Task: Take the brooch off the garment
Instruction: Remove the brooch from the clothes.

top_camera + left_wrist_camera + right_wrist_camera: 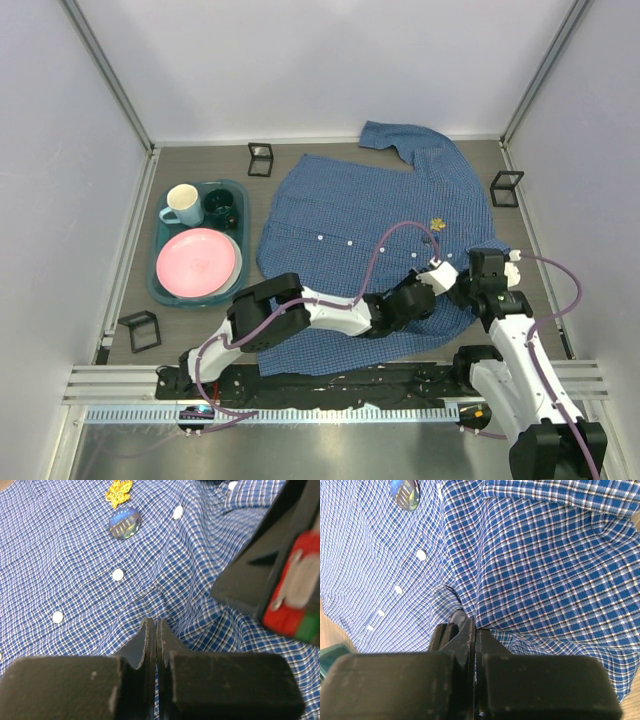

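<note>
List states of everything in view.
shirt: spread flat, near edge bunched
leaf brooch: pinned on shirt
round badge: on shirt
left gripper: shut at shirt fold
right gripper: shut at shirt fold
white cup: upright in tray
green mug: upright in tray
pink plate: flat in tray

- This is a robotics lab test cell rather than a home: plain white panel walls [300,60] box the workspace in on three sides, held by bare aluminium posts [110,75].
- Two robot arms, the left arm [330,312] and the right arm [520,350], are bolted to a slotted metal rail [110,384] at the near edge of the desk [200,165], with mauve cables [373,262] looping loose along them.
- Small black wire frames [260,158] stand near the desk's corners.
- The household things lie there like test props: a checked shirt [340,210] spread out, and a teal tray [158,288] holding a pink plate [197,262], a white cup [182,205] and a dark green cup [222,208].
</note>
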{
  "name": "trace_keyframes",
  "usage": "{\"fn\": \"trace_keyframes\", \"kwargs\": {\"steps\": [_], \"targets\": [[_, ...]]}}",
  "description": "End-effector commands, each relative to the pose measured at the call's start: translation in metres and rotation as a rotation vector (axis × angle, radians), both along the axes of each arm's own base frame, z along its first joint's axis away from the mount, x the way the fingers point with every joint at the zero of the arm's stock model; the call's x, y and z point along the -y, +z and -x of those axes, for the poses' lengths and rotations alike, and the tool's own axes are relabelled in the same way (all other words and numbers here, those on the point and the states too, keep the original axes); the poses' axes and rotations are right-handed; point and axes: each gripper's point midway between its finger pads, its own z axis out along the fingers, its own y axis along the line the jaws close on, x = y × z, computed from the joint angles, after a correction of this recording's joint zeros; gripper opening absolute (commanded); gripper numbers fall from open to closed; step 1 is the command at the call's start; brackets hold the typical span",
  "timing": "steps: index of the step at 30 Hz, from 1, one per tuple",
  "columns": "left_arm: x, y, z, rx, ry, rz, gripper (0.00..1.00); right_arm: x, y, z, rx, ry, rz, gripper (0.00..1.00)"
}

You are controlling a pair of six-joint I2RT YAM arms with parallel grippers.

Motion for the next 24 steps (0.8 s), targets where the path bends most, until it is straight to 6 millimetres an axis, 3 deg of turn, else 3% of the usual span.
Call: {"fn": "trace_keyframes", "kwargs": {"steps": [1,7,11,12,16,24], "targets": [[-0.003,0.001,-0.004,0.048,0.046,0.028,0.0,0.002,0.024,-0.005,0.044,-0.017,0.0,0.01],[0.002,0.008,-0.008,0.082,0.045,0.033,0.0,0.006,0.023,0.003,0.03,-0.024,0.017,0.01],[0.005,0.029,-0.004,0.068,0.025,0.065,0.0,0.01,0.015,0.012,0.001,-0.034,0.039,0.01],[0.005,0.044,-0.004,0.063,0.03,0.099,0.0,0.012,0.012,0.015,-0.006,-0.042,0.05,0.01],[-0.001,0.069,-0.005,0.059,0.052,0.134,0.0,0.015,-0.004,0.023,-0.045,-0.046,0.065,0.01],[-0.008,0.076,-0.014,0.071,0.084,0.12,0.0,0.02,-0.011,0.028,-0.066,-0.05,0.094,0.01]]}}
